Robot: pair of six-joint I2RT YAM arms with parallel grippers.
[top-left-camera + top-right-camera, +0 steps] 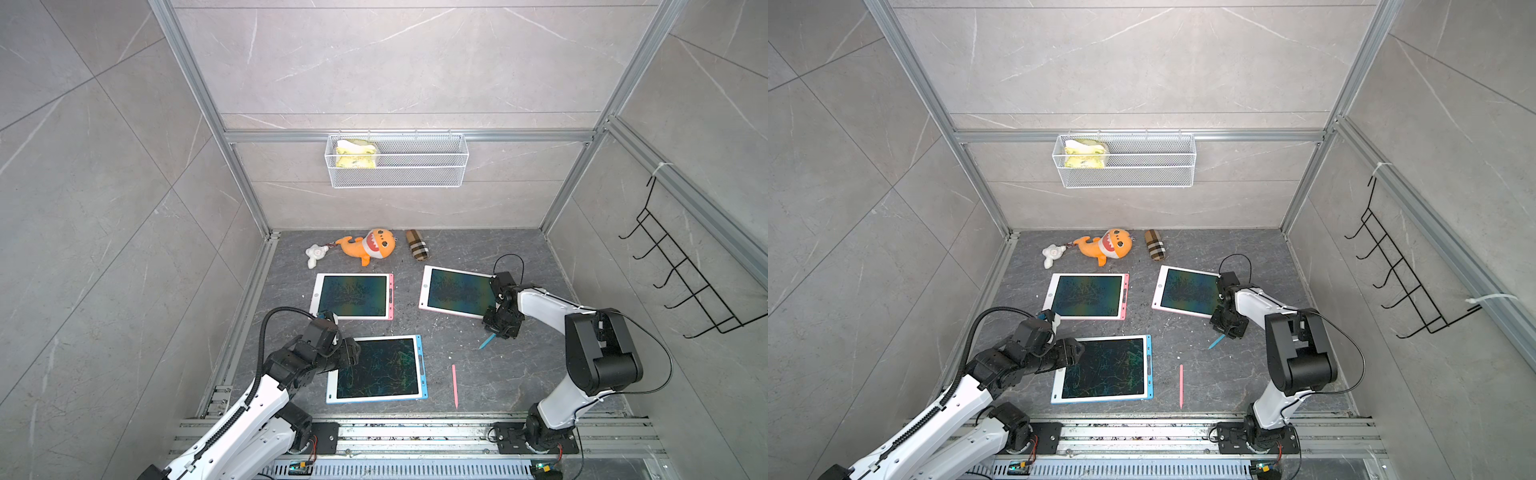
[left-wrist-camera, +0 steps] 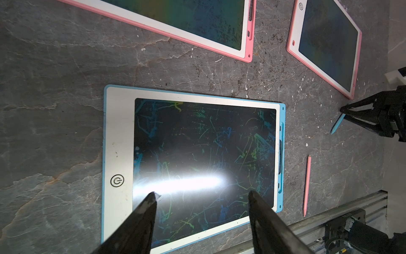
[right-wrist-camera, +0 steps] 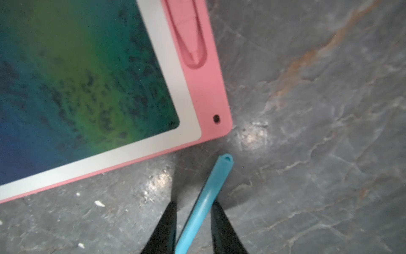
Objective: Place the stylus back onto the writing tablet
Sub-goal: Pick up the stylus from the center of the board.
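A blue stylus [image 3: 211, 193] runs slantwise between the fingers of my right gripper [image 3: 193, 202], which is shut on it just off the corner of a pink-framed writing tablet [image 3: 211, 88]. In both top views the blue stylus [image 1: 486, 341] [image 1: 1216, 343] sticks out below my right gripper [image 1: 495, 331]. The blue-framed writing tablet [image 1: 419, 361] [image 2: 118, 132] lies at the front. My left gripper [image 2: 202, 193] [image 1: 353, 351] hovers open over its near-left part, holding nothing. A pink stylus [image 1: 454, 386] [image 2: 307, 187] lies loose on the floor to the blue tablet's right.
A second pink-framed tablet [image 1: 391, 297] lies behind the blue one. An orange plush shark [image 1: 368, 246], a small white toy [image 1: 315, 253] and a checked pouch [image 1: 417, 245] sit near the back wall. A wire basket [image 1: 397, 166] hangs above. The metal rail [image 1: 415, 432] runs along the front.
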